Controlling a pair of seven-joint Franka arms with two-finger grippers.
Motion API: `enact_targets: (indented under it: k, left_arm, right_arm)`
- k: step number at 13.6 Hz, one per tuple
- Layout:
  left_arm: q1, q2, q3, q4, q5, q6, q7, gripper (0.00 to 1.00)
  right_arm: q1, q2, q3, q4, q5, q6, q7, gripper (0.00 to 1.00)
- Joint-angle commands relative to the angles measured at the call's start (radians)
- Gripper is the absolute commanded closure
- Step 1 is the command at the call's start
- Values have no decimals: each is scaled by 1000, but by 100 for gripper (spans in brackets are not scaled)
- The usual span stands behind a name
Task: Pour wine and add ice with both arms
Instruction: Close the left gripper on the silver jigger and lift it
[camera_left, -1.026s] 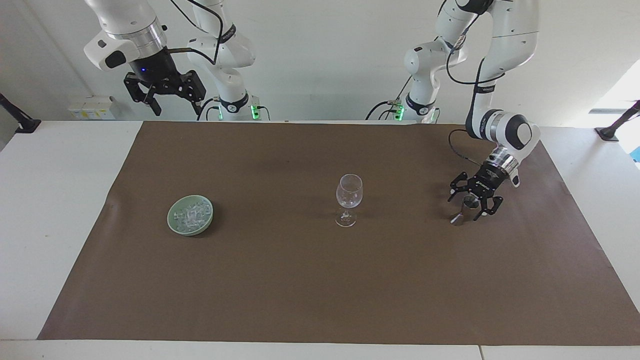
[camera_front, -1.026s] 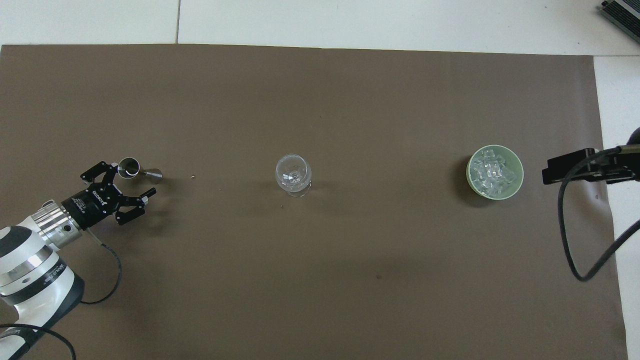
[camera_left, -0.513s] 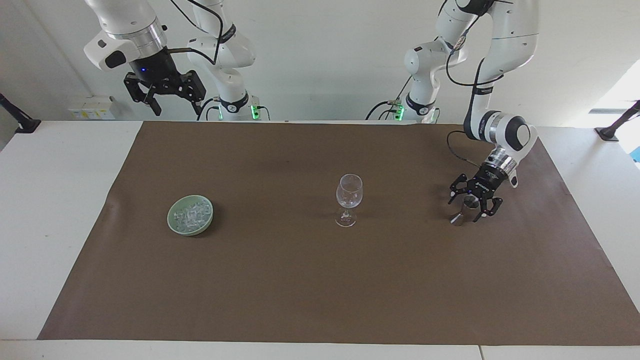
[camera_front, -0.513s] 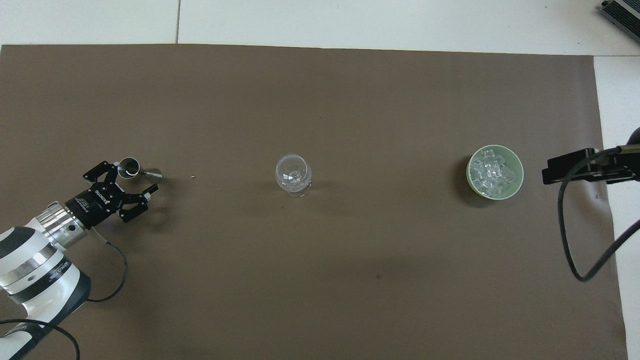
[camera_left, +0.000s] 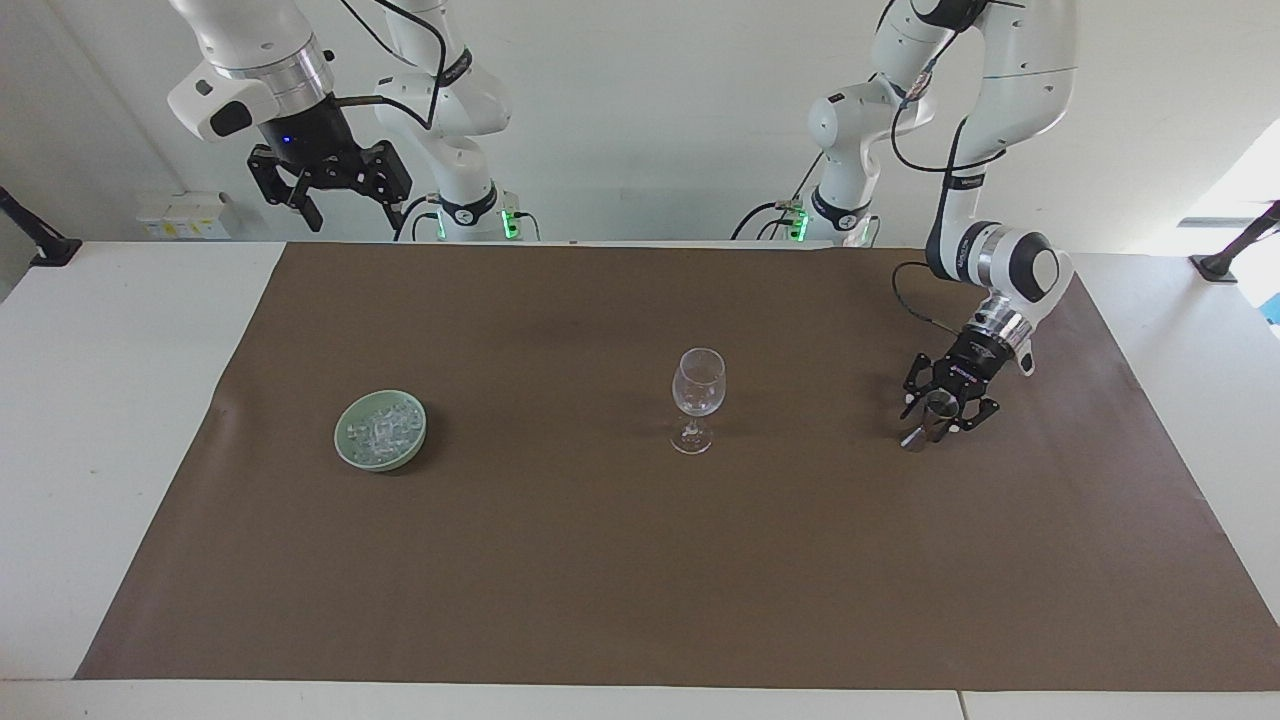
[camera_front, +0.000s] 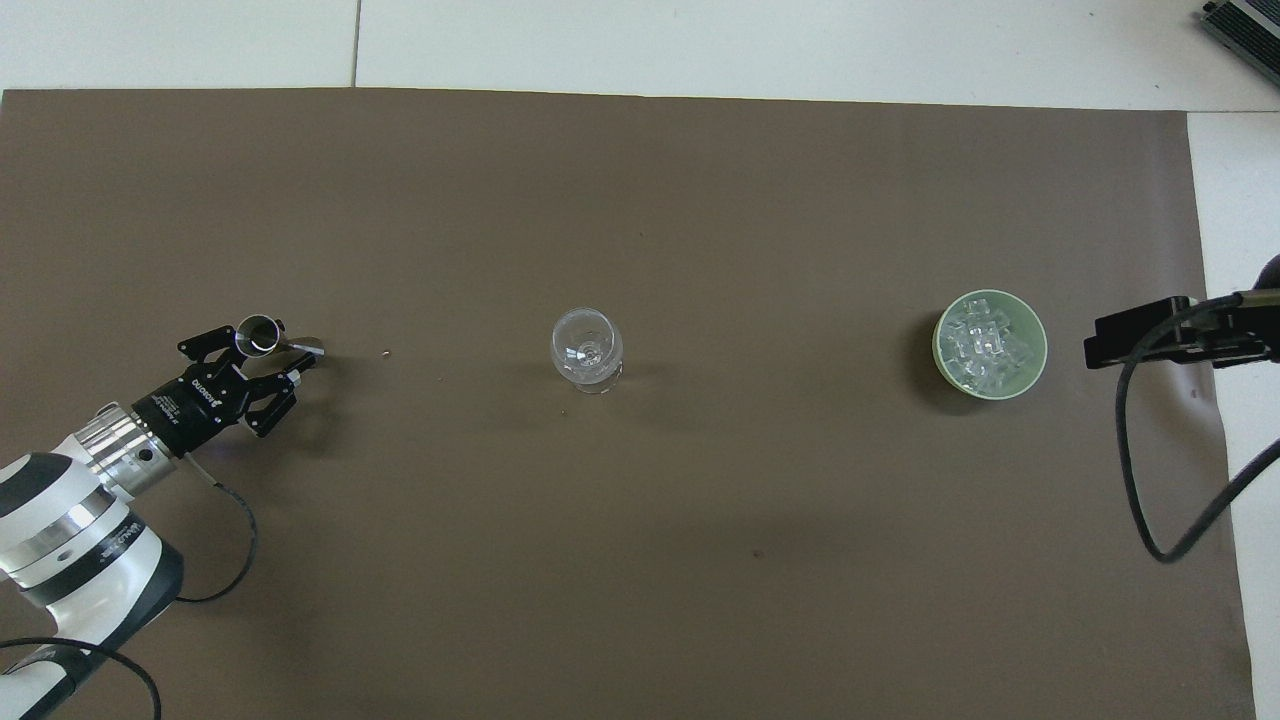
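**Left gripper closing around a small steel cup; right arm waits high**

In the facing view, the right gripper (camera_left: 330, 190) hangs open at ten o'clock, above the table's edge by the robots. The overhead view shows only its dark edge. The ice (camera_left: 382, 432), glassy little cubes, fills a pale green bowl (camera_left: 345, 452) at eight o'clock. A clear stemmed wine glass (camera_left: 697, 398) stands upright at centre. At three o'clock the left gripper (camera_left: 943, 405) has its fingers against a shiny metal measuring cup (camera_left: 934, 419). The overhead view shows the cup's round open mouth (camera_front: 257, 334).

The left gripper is labelled ROBOTIQ.
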Motion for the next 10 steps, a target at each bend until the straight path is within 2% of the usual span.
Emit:
enact_targets:
  k: [1, 2, 5, 6, 10]
  left_arm:
    - [-16, -2, 9, -11, -30, 3, 23, 58]
    - [-15, -2, 9, -11, -33, 3, 23, 64]
    - [-16, -2, 9, -11, -66, 7, 23, 92]
    - [-16, 0, 10, -10, -66, 7, 23, 98]
    - [-16, 3, 10, 16, -66, 17, 10, 100]
  right_arm:
    - [3, -17, -8, -23, 6, 10, -11, 0]
    - [3, -17, -8, -23, 6, 10, -11, 0]
    - [3, -17, -8, -23, 6, 10, -11, 0]
    - [3, -17, -8, -23, 6, 10, -11, 0]
    - [3, -17, -8, -23, 6, 10, -11, 0]
